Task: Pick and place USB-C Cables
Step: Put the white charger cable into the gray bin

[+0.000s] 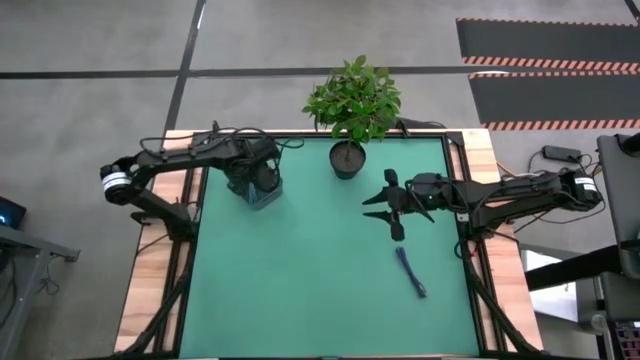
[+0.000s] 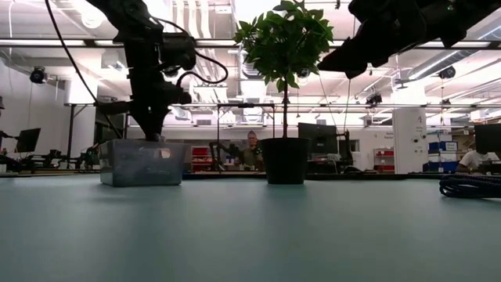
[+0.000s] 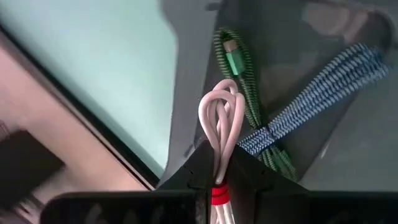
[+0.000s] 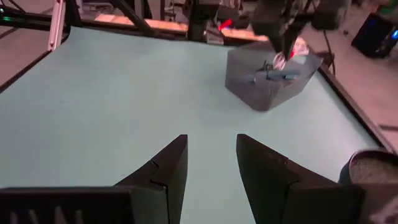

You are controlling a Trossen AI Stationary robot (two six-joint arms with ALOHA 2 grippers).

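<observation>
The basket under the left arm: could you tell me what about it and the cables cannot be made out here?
- High view: the basket interior is hidden by the left gripper.
- Low view: its translucent wall blurs the contents; the dark cable is cut by the edge.
- Left wrist view: the white cable lower end is hidden between the fingers; the green cable and blue-white cable are partly hidden behind the gripper.

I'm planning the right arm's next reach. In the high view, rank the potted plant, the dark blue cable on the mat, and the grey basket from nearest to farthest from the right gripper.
From the right gripper, open above the mat:
1. Potted plant, just beyond it at the far edge.
2. Dark blue cable, on the mat on its near side; close to the plant's pot in distance.
3. Grey basket, across the mat under the left gripper.
</observation>
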